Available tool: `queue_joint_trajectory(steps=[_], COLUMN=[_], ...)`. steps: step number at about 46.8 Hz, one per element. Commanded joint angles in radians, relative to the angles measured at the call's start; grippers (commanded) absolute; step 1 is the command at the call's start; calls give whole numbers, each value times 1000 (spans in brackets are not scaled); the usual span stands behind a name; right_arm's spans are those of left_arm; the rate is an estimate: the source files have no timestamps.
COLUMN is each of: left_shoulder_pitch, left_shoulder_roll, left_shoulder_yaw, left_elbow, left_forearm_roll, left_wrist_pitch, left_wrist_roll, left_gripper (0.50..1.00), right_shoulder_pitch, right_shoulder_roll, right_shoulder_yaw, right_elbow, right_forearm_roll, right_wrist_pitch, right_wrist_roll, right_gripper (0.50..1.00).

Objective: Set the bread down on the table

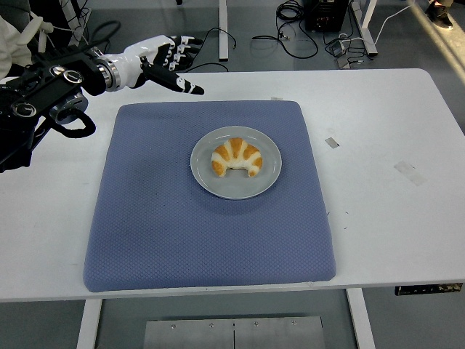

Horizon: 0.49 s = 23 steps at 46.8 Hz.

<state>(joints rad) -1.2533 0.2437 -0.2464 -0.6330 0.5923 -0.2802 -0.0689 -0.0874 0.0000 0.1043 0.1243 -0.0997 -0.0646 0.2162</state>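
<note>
A croissant-shaped bread point(236, 158) with orange and cream stripes lies on a grey round plate point(268, 181) in the middle of a blue mat point(160, 218) on the white table point(392, 218). My left hand point(171, 62) is above the table's far left edge, up and left of the plate, well apart from the bread. Its fingers are spread and hold nothing. The right arm does not show.
Two bits of tape point(331, 142) point(408, 171) lie on the table right of the mat. Cables point(305, 33) and table legs point(224, 29) are on the floor beyond the far edge. A person's pale sleeve point(13, 36) shows at the top left.
</note>
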Motion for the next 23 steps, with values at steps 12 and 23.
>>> queue_joint_trajectory(steps=[12,23], left_shoulder_pitch=[-38,-52], left_shoulder_roll=[-12,-41], left_shoulder_yaw=[88,145], left_elbow=[-139,-139], left_forearm_roll=[171,257], left_wrist_pitch=[1,1], left_wrist_roll=[7,31], left_gripper=[980,980], right_shoulder_pitch=[0,0], right_shoulder_roll=[0,0], right_shoulder_yaw=[0,0], right_elbow=[0,0], right_forearm_roll=[0,0], right_wrist_pitch=[0,0], right_wrist_roll=[0,0], right_gripper=[1000,1000])
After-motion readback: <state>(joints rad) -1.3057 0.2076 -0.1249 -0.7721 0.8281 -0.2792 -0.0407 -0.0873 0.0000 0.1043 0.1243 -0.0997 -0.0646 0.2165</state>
